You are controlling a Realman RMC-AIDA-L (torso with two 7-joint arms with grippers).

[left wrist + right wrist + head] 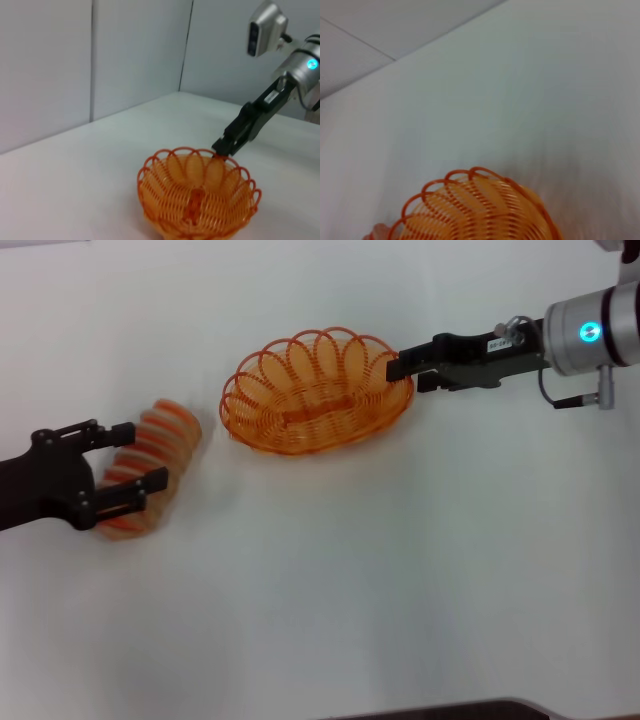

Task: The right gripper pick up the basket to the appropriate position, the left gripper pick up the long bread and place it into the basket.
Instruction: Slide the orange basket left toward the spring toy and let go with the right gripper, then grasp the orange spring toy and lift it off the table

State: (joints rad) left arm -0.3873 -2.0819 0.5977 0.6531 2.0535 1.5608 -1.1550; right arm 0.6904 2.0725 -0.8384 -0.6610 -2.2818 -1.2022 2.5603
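The orange wire basket (pixel 315 400) sits at the table's middle. My right gripper (pixel 408 372), with the white label, is opening by the rim at the basket's right end; it also shows in the left wrist view (pixel 223 146), at the far rim of the basket (pixel 195 200). The right wrist view shows the basket's rim and part of its inside. The long bread (pixel 170 425), tan with orange ridges, lies slantwise to the left of the basket. My left gripper (pixel 140 457) is open, with one finger on each side of the bread's middle.
The white table (pixel 400 570) spreads in front of the basket and the bread. Grey wall panels (pixel 100 60) stand beyond the table's far edge. A dark edge (pixel 450 710) shows at the table's near side.
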